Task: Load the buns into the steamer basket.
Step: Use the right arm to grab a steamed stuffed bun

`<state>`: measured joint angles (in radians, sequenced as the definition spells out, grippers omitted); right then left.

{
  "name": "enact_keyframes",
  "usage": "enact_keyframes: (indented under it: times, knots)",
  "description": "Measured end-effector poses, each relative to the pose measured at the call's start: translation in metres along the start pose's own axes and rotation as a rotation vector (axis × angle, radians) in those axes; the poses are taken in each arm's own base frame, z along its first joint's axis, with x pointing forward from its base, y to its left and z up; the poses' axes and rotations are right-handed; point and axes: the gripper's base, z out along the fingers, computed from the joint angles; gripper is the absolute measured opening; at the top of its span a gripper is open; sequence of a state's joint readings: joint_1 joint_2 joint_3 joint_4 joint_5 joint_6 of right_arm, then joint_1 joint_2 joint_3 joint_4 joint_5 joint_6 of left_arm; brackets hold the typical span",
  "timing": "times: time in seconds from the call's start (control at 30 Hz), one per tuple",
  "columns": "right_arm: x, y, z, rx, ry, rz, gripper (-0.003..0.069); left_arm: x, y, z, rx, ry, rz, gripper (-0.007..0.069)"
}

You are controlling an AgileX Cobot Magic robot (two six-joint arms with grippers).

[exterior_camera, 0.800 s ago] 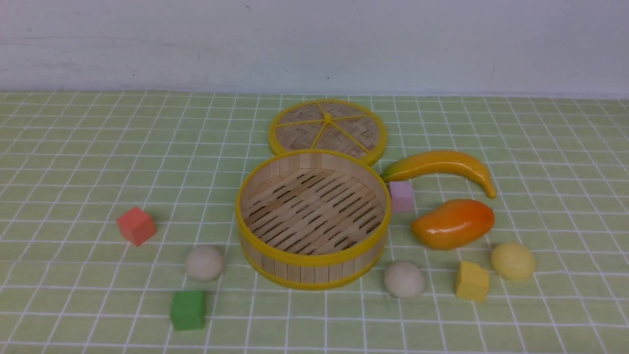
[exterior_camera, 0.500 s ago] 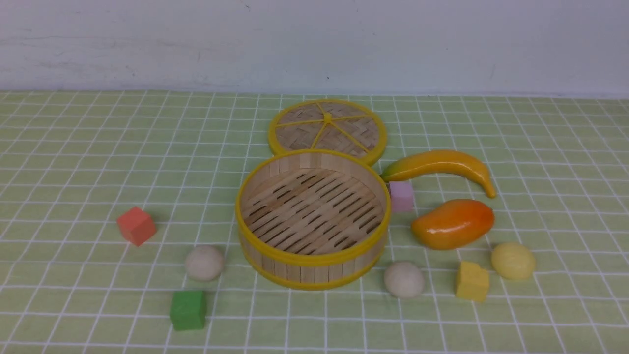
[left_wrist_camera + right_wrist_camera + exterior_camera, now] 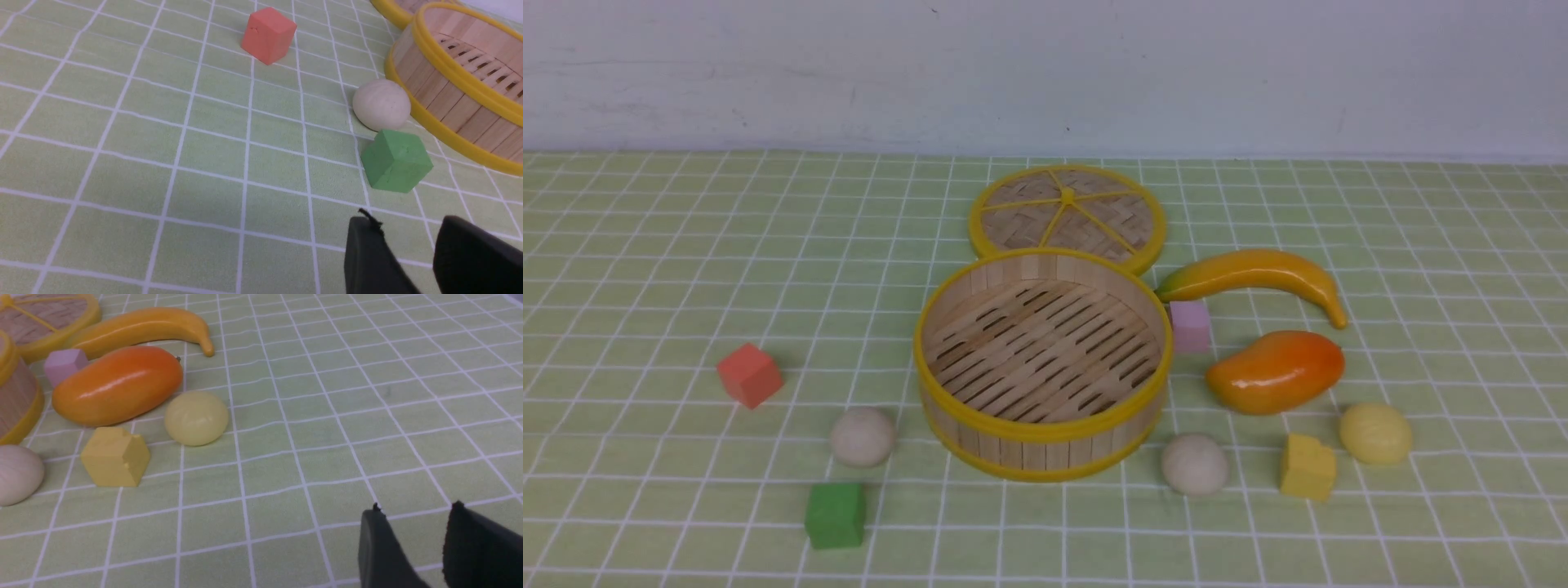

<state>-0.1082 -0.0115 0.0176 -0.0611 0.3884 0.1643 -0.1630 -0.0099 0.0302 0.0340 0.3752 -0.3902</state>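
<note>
**Ana:** Where are the buns?

**Me:** All three are on the worktop (image 3: 645, 269), and none is in the basket (image 3: 1043, 431), which is empty. The left bun (image 3: 863, 437) lies near its wall, just behind the green cube (image 3: 835, 514). The middle bun (image 3: 1194, 464) sits at its front right. The yellow bun (image 3: 1375, 433) is just beside the yellow cube (image 3: 1307, 467).

**Ana:** And the grippers?

**Me:** My left gripper (image 3: 408, 228) and right gripper (image 3: 414, 514) hang low over the worktop. Their jaws are parted a little, with nothing between them.

**Ana:** How will they handle?

**Me:** I judge them light, smooth and round, so they could roll or squirt out. I'd take each one from above across its widest middle and squeeze gently. On the left bun I'd keep the jaws clear of the green cube.
</note>
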Motion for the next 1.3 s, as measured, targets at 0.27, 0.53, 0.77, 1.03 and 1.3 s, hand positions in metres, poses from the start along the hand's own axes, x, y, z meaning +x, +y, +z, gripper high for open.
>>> enact_keyframes:
  times: [0.27, 0.53, 0.77, 1.03, 1.3]
  knots:
    - [0.0, 0.0, 0.0, 0.0, 0.0, 0.0, 0.0239, 0.0, 0.0, 0.0, 0.001, 0.0, 0.0, 0.0238]
    - [-0.001, 0.0, 0.0, -0.001, -0.009, 0.0, 0.0239, 0.0, 0.0, 0.0, 0.001, 0.0, 0.0, 0.0238]
    - [-0.017, 0.003, -0.001, -0.04, -0.218, 0.015, 0.0239, 0.0, 0.0, 0.0, 0.001, 0.0, 0.0, 0.0238]
    - [-0.048, 0.008, -0.014, -0.132, -0.579, 0.117, 0.0239, 0.0, 0.0, 0.0, 0.001, 0.0, 0.0, 0.0238]
    - [-0.101, 0.014, -0.052, -0.233, -0.876, 0.199, 0.0239, 0.0, 0.0, 0.0, 0.0, 0.0, 0.001, 0.0238]
